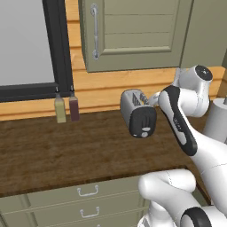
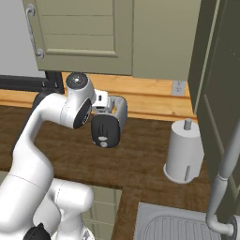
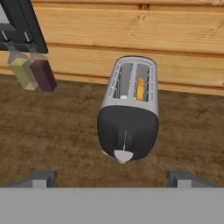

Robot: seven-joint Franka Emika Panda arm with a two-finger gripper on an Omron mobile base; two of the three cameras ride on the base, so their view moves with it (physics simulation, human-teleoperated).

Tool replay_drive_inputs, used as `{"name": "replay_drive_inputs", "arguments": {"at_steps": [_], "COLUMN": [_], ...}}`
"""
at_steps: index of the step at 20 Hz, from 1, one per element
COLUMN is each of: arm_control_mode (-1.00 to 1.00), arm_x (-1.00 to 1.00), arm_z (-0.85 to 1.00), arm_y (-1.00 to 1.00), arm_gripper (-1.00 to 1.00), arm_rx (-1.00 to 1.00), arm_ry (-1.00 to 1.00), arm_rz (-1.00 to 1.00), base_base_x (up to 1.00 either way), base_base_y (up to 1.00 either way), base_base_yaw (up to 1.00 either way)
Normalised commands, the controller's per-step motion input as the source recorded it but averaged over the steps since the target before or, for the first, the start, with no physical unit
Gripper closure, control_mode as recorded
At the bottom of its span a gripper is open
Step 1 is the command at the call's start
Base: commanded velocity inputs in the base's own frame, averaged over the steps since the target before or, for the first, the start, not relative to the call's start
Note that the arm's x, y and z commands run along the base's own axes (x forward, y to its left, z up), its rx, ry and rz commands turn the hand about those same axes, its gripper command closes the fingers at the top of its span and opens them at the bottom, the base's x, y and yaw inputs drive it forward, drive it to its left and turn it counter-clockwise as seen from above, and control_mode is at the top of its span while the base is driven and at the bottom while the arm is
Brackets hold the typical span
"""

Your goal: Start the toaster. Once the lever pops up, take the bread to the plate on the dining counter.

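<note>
The silver toaster stands on the wooden kitchen counter with its black end panel facing me. An orange-brown slice of bread sits low in the right slot. The pale lever knob is at the bottom end of its slit. My gripper hovers in front of and above the black panel, jaws wide open, empty and not touching the toaster. From the left base view the toaster stands just left of my forearm; from the right, the toaster sits under my hand. The plate and the dining counter are out of view.
Two bottles, olive and dark red, stand at the wall left of the toaster. A white paper-towel roll stands to the right, near a sink and faucet. Wall cabinets hang overhead.
</note>
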Motion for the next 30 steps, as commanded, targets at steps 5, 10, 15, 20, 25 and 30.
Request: {"name": "replay_drive_inputs", "arguments": {"at_steps": [5,10,15,20,25,30], "arm_control_mode": [-1.00,-1.00,-1.00,-1.00,-1.00,-1.00], "arm_x": [0.00,0.00,0.00,0.00,0.00,0.00], "arm_z": [0.00,0.00,0.00,0.00,0.00,0.00], "arm_y": [0.00,0.00,0.00,0.00,0.00,0.00], "arm_gripper": [-1.00,-1.00,-1.00,-1.00,-1.00,-1.00], "arm_rx": [0.00,0.00,0.00,0.00,0.00,0.00], "arm_ry": [0.00,0.00,0.00,0.00,0.00,0.00], "arm_rz": [0.00,0.00,0.00,0.00,0.00,0.00], "base_base_x": [0.00,0.00,0.00,0.00,0.00,0.00], "base_base_y": [0.00,0.00,0.00,0.00,0.00,0.00], "base_base_yaw": [0.00,0.00,0.00,0.00,0.00,0.00]}}
